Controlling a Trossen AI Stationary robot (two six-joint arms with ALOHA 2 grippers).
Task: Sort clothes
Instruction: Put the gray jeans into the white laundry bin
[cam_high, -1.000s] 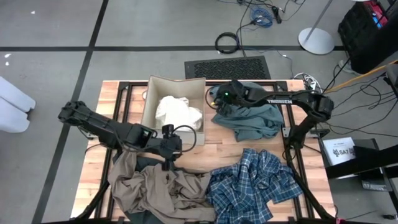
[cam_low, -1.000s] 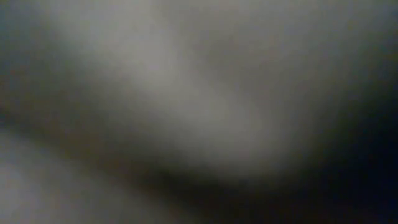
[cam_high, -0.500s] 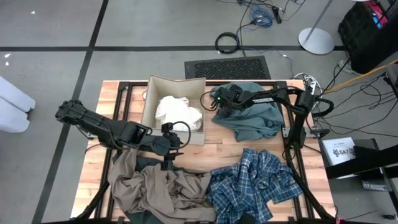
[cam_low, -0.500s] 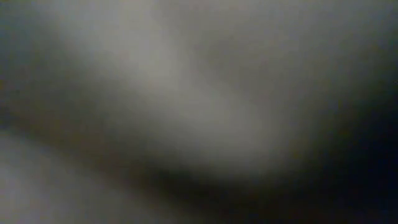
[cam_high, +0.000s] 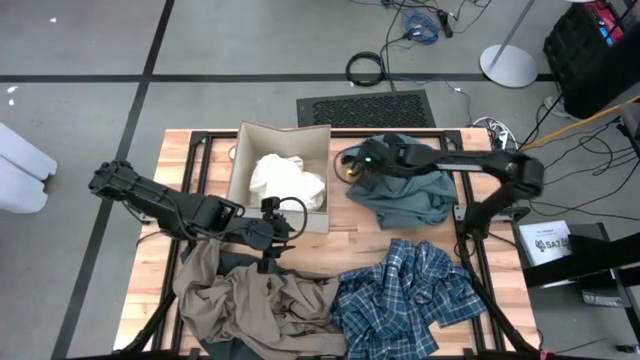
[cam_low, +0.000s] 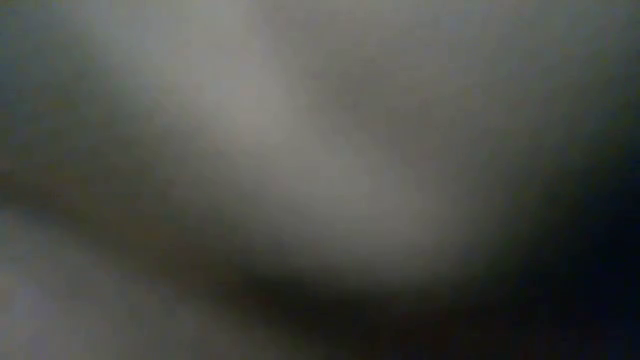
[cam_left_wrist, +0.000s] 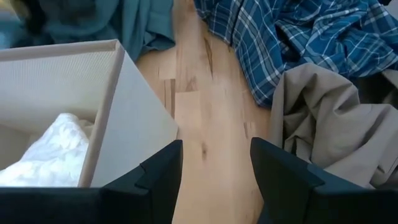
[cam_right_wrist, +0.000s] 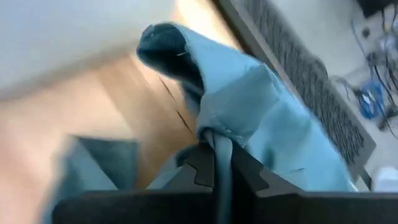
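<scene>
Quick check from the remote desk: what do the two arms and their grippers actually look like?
Both arms are dark, jointed and slim. The right arm bears white lettering and a green light near its gripper. A black cable loops by the left gripper, whose fingers are dark, angular and blocky.

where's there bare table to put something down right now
Bare wood: the table strip left of the box, and the band between box, teal-grey garment and plaid garment. The front is crowded with the khaki garment and plaid.
</scene>
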